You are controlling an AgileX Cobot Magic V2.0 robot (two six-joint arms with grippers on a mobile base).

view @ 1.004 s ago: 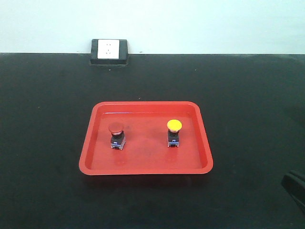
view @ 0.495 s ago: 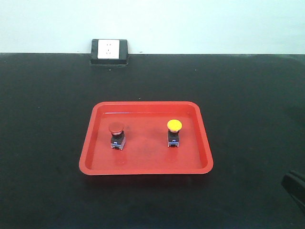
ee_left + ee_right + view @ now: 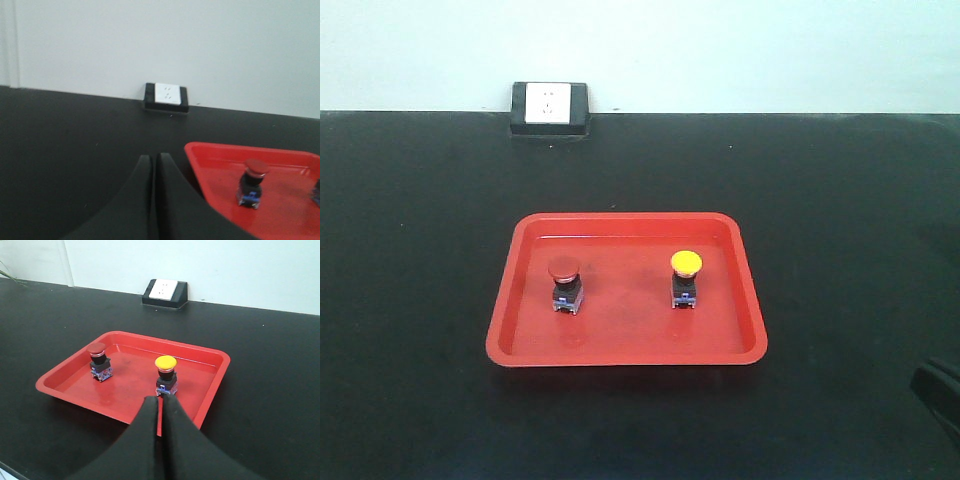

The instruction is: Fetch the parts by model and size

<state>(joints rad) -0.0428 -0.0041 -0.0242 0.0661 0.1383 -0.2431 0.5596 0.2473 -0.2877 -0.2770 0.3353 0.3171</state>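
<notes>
Yellow switch [image 3: 166, 371] shows clearly in the right wrist view, barely showing left; both pincers [image 3: 152, 159] [image 3: 160, 401] closed, empty.

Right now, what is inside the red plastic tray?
Two push-button switches stand apart in the red plastic tray: a red-capped one and a yellow-capped one. Nothing else shows; beneath their bases is hidden.

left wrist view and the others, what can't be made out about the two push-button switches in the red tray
- Yellow mushroom-cap switch: cut off by the right edge in the left wrist view.
- Red mushroom-cap switch: blurred there; base markings unreadable.
- Model or size labels: too small in the front view.
- Red plastic tray: near rim hidden by the right gripper.
</notes>
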